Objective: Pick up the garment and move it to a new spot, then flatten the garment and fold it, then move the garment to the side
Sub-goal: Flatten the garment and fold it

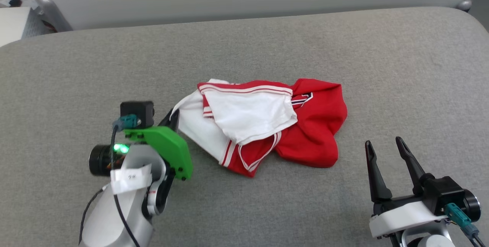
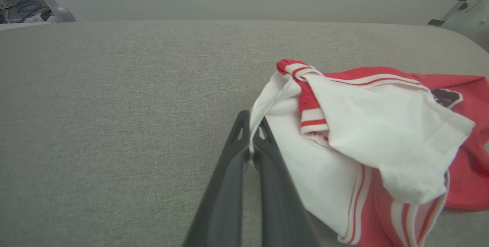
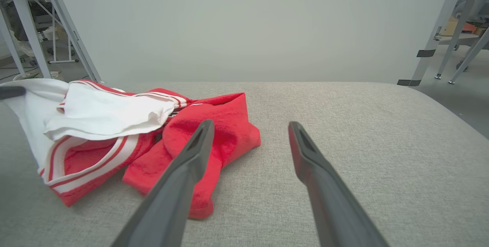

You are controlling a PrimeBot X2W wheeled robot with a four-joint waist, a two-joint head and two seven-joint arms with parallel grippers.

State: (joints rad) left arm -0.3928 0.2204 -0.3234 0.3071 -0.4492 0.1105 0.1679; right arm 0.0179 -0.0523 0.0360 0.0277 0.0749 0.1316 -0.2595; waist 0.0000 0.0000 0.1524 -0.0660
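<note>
Garment (image 1: pixel 252 115) lies crumpled, soft, on woven grey surface (image 1: pixel 363 48).

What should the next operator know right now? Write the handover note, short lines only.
Left end effector: shut on the white edge of the garment, at the heap's left side.
Right end effector: open, holding nothing, apart from the garment, to its right.
Garment: crumpled heap lying mid grey padded surface, only its left edge lifted.
Done: grasp made on the edge.
Left: lift and move it to a new spot, flatten, fold, move it to the side.
</note>
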